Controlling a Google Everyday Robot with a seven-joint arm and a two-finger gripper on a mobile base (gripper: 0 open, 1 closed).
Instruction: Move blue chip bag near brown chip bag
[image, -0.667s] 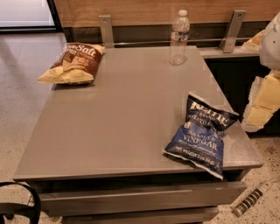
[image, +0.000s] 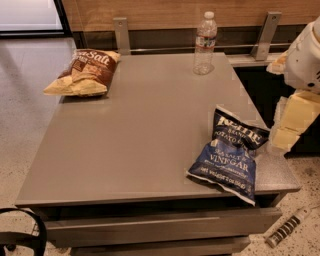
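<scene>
The blue chip bag (image: 226, 156) lies flat near the front right corner of the grey table (image: 140, 135), with its white "Vinegar" lettering facing up. The brown chip bag (image: 84, 72), with a pale yellow lower part and "Sea Salt" script, lies at the table's far left corner. The two bags are far apart, at opposite corners of the table. My gripper (image: 292, 120), cream and white, hangs at the right edge of the view. It is just right of the blue bag, above the table's right side, and holds nothing that I can see.
A clear plastic water bottle (image: 205, 44) stands upright at the back of the table, right of centre. A wooden wall with metal brackets (image: 121, 34) runs behind the table. A dark curved object (image: 22, 232) is at the bottom left on the speckled floor.
</scene>
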